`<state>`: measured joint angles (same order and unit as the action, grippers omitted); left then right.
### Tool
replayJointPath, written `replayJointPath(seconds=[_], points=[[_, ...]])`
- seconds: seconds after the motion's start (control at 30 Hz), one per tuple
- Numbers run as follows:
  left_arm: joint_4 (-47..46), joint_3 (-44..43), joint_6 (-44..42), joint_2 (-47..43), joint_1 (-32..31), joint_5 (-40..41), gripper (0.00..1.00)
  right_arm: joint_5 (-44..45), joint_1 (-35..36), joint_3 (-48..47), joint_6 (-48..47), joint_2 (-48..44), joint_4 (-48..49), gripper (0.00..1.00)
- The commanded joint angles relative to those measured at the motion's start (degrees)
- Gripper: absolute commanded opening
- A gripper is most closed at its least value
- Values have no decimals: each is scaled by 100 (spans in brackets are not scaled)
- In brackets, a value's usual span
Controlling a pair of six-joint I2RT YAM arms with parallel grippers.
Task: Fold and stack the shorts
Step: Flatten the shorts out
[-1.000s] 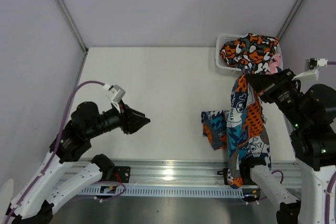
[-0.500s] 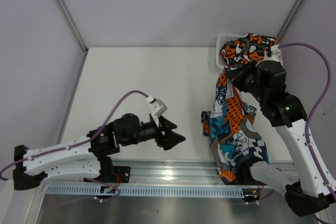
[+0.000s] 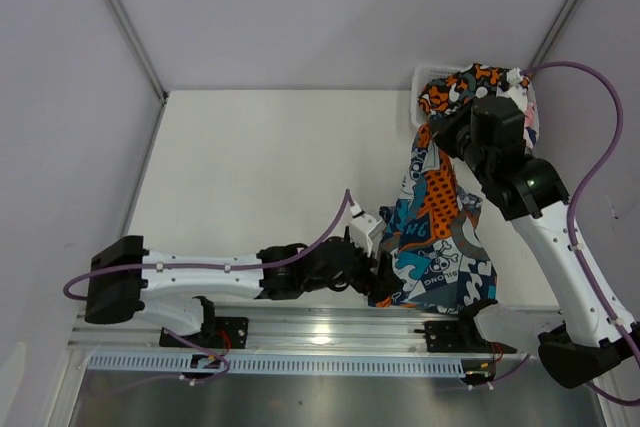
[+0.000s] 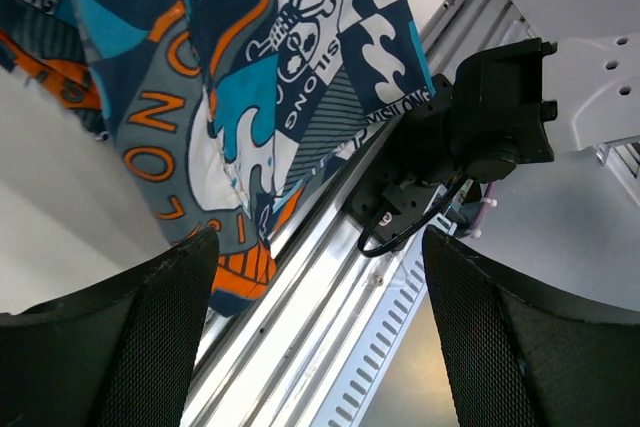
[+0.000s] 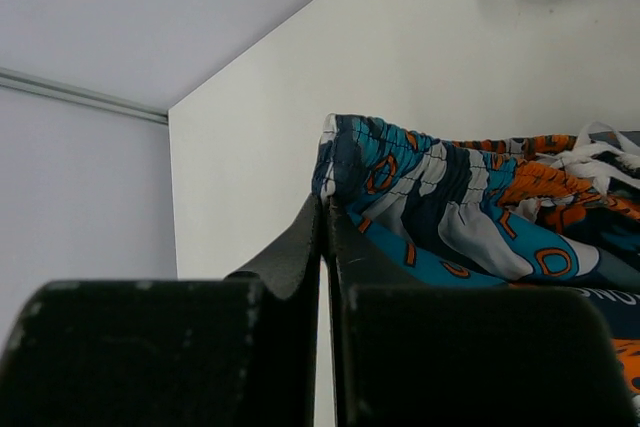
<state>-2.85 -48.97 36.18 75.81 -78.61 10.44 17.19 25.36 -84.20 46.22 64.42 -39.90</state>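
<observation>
— Shorts first, where are they?

— Patchwork shorts (image 3: 440, 237) hanging from my right claw (image 3: 438, 135), which is lifted in front of the basket. The jaws are pressed tight on the gathered elastic waistband, and the soft cloth puckers into ridges beside the pinch. Blocks of blue, teal, orange and navy, with skull prints and lettering. They drape in long folds down to the white table (image 3: 260, 167), and the hem reaches the ribbed metal rail (image 3: 320, 327) at the near edge.

— And your left?

— Left claw (image 3: 384, 275) is low, right at the hem's left corner, and spread wide with nothing pinched. My fingers (image 4: 130, 337) are black with a fine mesh grain, and the cloth hangs just ahead of them. Whether a tip brushes the fabric, I can't tell.

— Anything else out there?

— White plastic basket (image 3: 422, 82) in the far right corner, with lattice walls. Camouflage shorts (image 3: 475, 87) are heaped in it, crumpled, all orange, black and white blotches, spilling over the rim. A white drawstring (image 5: 600, 137) loops out beside the waistband I'm gripping
</observation>
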Motion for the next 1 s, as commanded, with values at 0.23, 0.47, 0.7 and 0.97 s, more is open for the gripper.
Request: replayJointPath(seconds=[0.23, 0.47, 0.7, 0.97], points=[[-138, -525, 151, 889, -541, 846, 84, 513, 39, -377, -139, 184, 141, 0], [565, -1017, 249, 1752, -585, 924, 80, 610, 47, -193, -148, 159, 79, 0], [927, -1176, 354, 2359, -585, 1127, 76, 592, 39, -79, -148, 150, 105, 0], [980, -1387, 363, 2869, -515, 1066, 66, 531, 47, 123, -104, 88, 228, 0]])
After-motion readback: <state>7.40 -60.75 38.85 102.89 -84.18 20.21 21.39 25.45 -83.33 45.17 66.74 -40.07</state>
